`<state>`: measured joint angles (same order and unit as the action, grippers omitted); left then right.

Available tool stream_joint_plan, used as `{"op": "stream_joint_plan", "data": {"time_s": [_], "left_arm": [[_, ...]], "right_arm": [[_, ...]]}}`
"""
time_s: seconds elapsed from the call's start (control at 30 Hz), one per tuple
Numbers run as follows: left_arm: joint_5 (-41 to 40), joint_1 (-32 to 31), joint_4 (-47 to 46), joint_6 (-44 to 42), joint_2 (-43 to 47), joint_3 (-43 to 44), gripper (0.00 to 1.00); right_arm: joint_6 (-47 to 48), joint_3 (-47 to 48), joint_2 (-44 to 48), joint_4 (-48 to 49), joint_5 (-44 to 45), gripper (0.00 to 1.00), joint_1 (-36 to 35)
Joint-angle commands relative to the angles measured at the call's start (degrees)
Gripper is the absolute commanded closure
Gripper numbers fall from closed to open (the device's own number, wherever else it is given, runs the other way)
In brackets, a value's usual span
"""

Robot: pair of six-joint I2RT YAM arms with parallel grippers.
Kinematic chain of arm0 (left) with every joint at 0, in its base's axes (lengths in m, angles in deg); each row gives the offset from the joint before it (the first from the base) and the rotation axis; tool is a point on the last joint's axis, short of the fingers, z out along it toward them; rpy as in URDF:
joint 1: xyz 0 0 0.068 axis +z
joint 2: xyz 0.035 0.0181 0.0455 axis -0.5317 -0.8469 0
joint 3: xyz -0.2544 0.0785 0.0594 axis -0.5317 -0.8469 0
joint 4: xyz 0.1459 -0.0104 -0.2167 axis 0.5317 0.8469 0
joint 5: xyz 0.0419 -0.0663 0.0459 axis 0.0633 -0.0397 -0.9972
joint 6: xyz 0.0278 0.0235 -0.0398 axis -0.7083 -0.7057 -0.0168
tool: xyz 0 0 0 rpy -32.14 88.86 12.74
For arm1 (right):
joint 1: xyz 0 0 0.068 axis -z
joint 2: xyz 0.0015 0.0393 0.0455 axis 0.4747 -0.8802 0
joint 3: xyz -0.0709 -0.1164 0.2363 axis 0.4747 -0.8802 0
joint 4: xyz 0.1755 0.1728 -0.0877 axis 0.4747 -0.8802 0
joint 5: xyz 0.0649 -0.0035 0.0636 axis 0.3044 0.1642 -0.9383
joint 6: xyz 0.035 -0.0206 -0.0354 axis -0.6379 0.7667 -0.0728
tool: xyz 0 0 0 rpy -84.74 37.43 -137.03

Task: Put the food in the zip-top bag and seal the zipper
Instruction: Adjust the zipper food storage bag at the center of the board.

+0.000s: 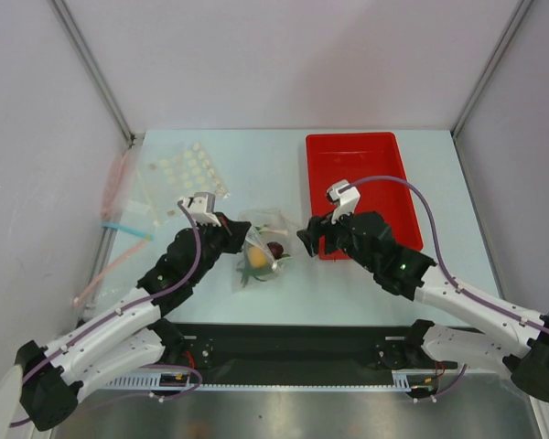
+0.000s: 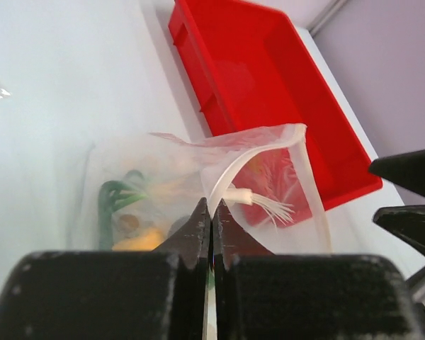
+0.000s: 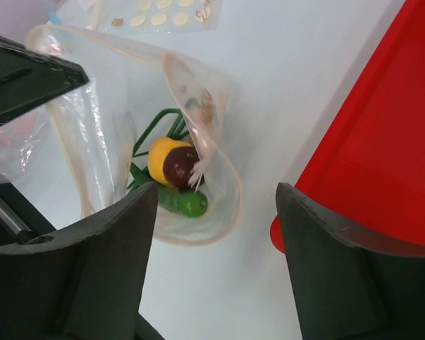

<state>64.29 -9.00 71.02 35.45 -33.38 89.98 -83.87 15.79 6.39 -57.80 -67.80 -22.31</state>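
The food (image 3: 176,166) is settled inside the zip-top bag (image 3: 92,142) on the counter (image 3: 290,85), and the bag's rim is pinched by the closed left hand (image 2: 211,212). The empty right hand (image 3: 216,195) is held open alongside. The zipper (image 3: 234,198) should be drawn taut, then pressed shut.

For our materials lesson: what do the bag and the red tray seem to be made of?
The bag: thin clear plastic film, glossy; it crumples and shows the food through it. The red tray: probably rigid moulded plastic, smooth, shiny.
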Motion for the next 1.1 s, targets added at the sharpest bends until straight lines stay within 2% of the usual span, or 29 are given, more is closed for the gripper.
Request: {"op": "stream_joint_plan", "data": {"time_s": [0.0,0.1,0.27,0.43,0.67,0.83,1.07], "left_arm": [[-5.33,-0.10,-4.66,-1.20,3.23,-1.19,1.00],[-7.87,-0.10,-3.78,-1.29,4.03,-1.46,1.00],[-7.71,-0.10,-3.96,-1.29,2.89,-1.54,1.00],[-6.74,-0.10,-4.04,-1.47,1.83,-1.46,1.00],[-5.68,-0.10,-3.95,-1.91,2.71,-1.54,1.00],[-2.61,-0.10,-4.83,-2.70,3.32,-1.90,1.00],[-0.41,-0.10,-5.80,-3.05,3.85,-2.25,1.00]], "right_arm": [[-2.81,3.04,-2.25,-2.62,2.08,0.29,0.03],[-3.43,4.18,-5.33,-3.76,1.04,0.31,0.12],[-4.49,5.32,-9.30,-3.50,-4.41,0.32,0.12],[-5.45,5.15,-11.32,-2.45,-3.98,0.32,0.64],[-11.42,1.38,-12.99,5.81,-6.08,0.32,5.11],[-15.29,-1.79,-14.92,12.65,-8.19,0.37,7.06],[-17.23,-1.97,-18.35,15.92,-13.03,0.43,8.20]]}}
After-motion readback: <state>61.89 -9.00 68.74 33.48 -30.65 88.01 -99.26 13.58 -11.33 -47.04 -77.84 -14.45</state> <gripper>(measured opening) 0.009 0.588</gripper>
